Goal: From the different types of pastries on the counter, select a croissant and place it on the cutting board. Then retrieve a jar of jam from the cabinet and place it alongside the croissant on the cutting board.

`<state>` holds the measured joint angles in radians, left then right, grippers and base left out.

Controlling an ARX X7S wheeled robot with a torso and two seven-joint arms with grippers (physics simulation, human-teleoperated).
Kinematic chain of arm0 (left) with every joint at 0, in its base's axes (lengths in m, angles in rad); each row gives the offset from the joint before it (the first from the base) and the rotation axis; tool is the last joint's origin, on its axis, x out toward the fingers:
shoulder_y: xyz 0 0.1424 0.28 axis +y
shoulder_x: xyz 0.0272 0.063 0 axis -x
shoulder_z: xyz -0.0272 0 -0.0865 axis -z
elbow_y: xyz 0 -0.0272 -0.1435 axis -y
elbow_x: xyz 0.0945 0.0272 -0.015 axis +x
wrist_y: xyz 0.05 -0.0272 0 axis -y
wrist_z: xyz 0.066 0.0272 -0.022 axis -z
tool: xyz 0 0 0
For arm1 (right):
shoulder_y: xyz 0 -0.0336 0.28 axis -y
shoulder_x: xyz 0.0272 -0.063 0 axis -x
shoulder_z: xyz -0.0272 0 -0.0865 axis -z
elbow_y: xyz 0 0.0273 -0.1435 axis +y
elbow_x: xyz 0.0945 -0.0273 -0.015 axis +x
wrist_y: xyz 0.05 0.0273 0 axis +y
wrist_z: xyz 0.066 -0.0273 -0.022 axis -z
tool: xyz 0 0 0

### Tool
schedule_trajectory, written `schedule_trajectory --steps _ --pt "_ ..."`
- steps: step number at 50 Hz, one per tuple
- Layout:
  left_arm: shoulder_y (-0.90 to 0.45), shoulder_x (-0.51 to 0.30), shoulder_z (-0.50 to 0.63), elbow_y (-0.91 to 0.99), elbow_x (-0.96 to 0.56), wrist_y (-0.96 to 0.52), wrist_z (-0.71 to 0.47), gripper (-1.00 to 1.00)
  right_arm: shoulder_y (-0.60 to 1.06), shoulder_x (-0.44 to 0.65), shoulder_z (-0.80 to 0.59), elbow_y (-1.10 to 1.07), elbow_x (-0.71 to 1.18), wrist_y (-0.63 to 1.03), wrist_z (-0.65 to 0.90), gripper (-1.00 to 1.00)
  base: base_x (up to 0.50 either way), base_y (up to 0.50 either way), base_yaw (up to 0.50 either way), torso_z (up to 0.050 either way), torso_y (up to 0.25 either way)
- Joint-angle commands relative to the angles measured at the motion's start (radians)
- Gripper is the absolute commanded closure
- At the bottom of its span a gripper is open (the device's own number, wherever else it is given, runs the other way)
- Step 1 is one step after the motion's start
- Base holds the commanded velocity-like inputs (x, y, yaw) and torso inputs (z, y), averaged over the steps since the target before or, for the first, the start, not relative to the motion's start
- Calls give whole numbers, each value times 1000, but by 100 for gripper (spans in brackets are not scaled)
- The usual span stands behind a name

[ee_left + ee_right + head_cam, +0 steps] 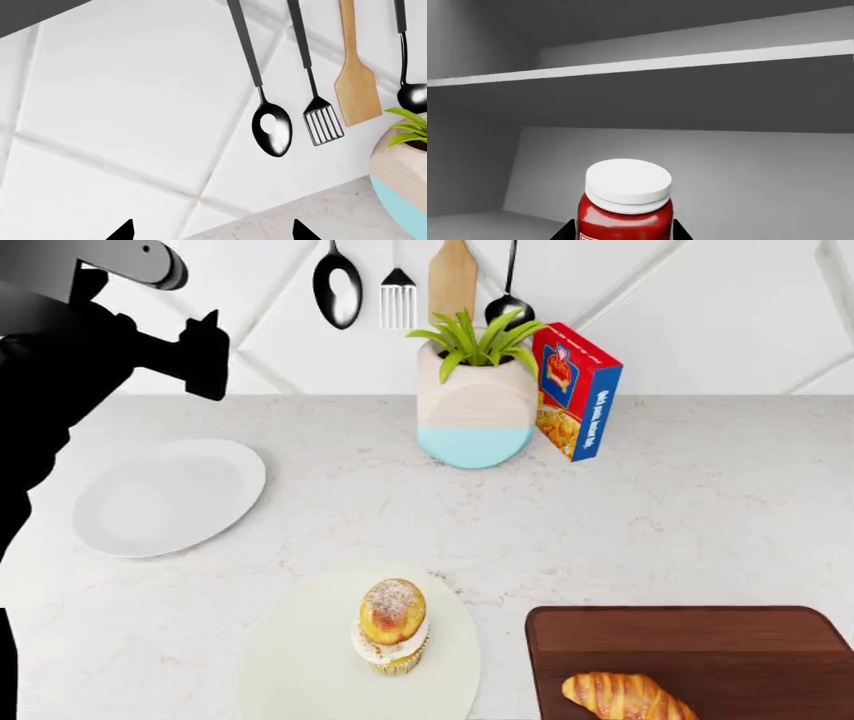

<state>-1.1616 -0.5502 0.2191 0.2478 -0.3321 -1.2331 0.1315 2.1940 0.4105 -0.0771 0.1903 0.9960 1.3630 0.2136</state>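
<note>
We judge the jar (pixel 627 205) rigid, smooth, fairly heavy: best gripped at mid-body. It stands in the cabinet, our right pincer (pixel 624 231) flanking it at 3 and 9 o'clock; whether closed, we cannot tell.

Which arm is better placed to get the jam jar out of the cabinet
The right. Its gripper already flanks the jam jar inside the cabinet, while the left gripper points at the tiled wall by the hanging utensils.
</note>
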Motion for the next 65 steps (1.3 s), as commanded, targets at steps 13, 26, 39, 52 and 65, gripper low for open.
schedule_trajectory --steps 13,26,39,52,65 --pt "-4 0 3 -8 -2 5 -6 -100 -77 -108 423 41 369 165 263 100 0 0 0 0 0" --pt "1 3 5 -10 -4 7 -10 -100 -131 -105 400 76 701 188 452 100 0 0 0 0 0" --pt "3 1 6 -18 -5 16 -9 -100 -224 -83 311 43 947 150 611 100 0 0 0 0 1" --pt "0 2 8 -24 -7 21 -11 -100 -309 -37 212 -28 1123 113 720 100 0 0 0 0 0" --pt "-2 1 7 -20 -10 17 -14 -100 -427 36 122 -124 1248 82 802 100 0 0 0 0 0"
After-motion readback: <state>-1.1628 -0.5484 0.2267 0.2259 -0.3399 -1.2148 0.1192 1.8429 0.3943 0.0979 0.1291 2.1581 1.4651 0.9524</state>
